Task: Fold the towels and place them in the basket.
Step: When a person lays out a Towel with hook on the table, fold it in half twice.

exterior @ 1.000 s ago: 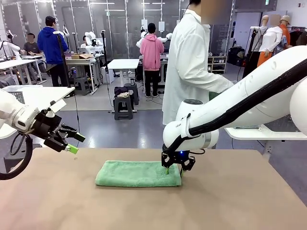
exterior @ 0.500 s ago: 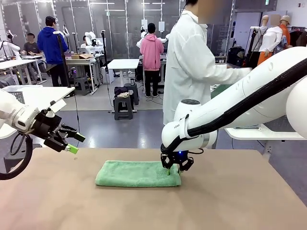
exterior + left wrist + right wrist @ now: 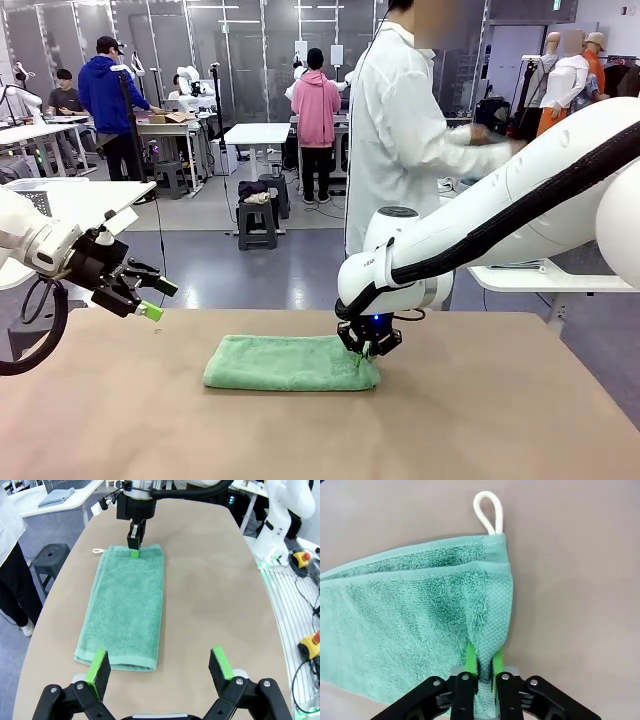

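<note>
On the table's middle, front view, the mint towel [image 3: 290, 362] lies folded lengthwise, the right gripper [image 3: 367, 350] pinching its right end; the left gripper [image 3: 155, 297] hovers empty at left. Left wrist view: jaws spread wide. Right wrist view: pads [image 3: 470, 661] clamp terry. Further folding and the basket probably remain.

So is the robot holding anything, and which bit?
The right gripper pinches the mint green towel at its short end edge. The left gripper is open, holding nothing.
</note>
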You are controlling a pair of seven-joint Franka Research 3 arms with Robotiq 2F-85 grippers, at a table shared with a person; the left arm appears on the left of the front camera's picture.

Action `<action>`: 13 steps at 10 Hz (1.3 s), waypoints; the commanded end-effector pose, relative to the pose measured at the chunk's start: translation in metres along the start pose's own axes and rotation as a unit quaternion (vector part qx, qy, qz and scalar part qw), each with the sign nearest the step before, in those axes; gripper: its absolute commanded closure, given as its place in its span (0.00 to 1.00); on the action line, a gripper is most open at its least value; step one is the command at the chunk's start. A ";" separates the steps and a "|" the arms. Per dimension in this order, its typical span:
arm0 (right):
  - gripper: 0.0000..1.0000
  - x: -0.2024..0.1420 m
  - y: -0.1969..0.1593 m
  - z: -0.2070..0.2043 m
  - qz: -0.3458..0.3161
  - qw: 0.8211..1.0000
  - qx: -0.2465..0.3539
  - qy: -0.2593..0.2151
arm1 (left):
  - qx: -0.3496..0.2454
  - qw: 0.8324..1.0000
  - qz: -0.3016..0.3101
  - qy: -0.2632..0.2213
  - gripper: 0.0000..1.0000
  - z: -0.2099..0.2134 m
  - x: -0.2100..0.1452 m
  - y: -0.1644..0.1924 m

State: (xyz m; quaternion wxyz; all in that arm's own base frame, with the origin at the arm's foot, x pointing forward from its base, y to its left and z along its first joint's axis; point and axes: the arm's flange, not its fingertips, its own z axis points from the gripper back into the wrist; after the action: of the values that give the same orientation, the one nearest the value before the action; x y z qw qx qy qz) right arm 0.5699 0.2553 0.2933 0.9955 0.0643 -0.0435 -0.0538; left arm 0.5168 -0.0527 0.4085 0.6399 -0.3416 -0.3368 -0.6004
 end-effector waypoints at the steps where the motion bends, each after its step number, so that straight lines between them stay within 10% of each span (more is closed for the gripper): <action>1: 1.00 0.000 -0.006 -0.015 -0.015 1.000 -0.025 0.008 | 0.006 1.000 -0.002 0.005 0.00 -0.001 0.001 -0.002; 8: 1.00 -0.001 -0.066 0.014 -0.003 1.000 -0.020 -0.024 | 0.006 1.000 -0.002 0.005 0.00 -0.001 0.001 -0.002; 13: 1.00 -0.017 -0.005 0.092 0.012 0.997 -0.023 -0.076 | 0.006 1.000 -0.002 0.005 0.00 -0.001 0.001 -0.002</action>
State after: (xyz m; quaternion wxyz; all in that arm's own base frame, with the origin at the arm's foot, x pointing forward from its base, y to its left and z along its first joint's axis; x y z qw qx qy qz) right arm 0.5554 0.2214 0.3685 0.9920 0.0515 -0.1091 -0.0362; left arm 0.5168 -0.0527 0.4087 0.6398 -0.3415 -0.3368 -0.6005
